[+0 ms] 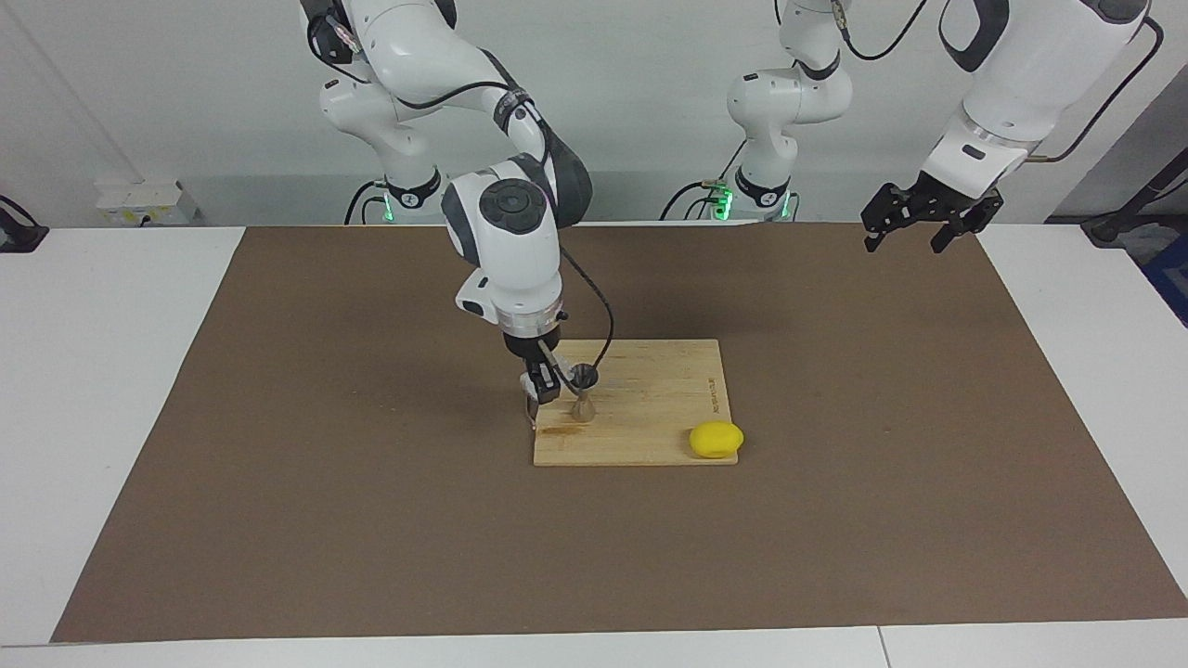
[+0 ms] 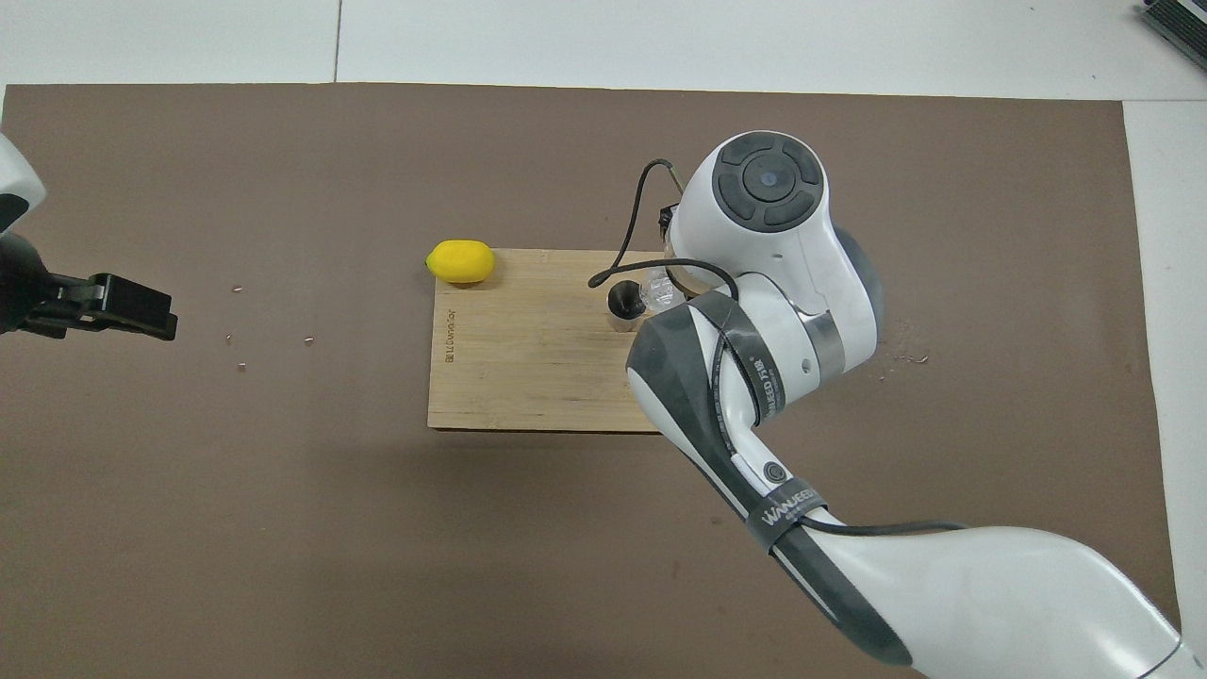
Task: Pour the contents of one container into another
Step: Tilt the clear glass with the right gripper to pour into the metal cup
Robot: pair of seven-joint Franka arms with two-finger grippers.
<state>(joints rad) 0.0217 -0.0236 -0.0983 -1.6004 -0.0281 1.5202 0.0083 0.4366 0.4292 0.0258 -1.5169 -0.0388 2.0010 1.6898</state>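
Observation:
A small metal jigger (image 1: pixel 583 393) (image 2: pixel 621 304) stands upright on the wooden board (image 1: pixel 650 408) (image 2: pixel 528 368), at the board's edge toward the right arm's end. My right gripper (image 1: pixel 546 382) points down right beside it, shut on the clear glass cup (image 1: pixel 532 406) (image 2: pixel 657 291). The cup sits close against the jigger's rim and low over the board; my wrist hides most of it from above. My left gripper (image 1: pixel 908 239) (image 2: pixel 132 306) waits open and raised over the brown mat near the left arm's base, holding nothing.
A yellow lump (image 1: pixel 716 439) (image 2: pixel 460 261) rests at the board's corner farthest from the robots, toward the left arm's end. A brown mat (image 1: pixel 278 464) covers the table. A few tiny crumbs (image 2: pixel 240 366) lie on the mat near the left gripper.

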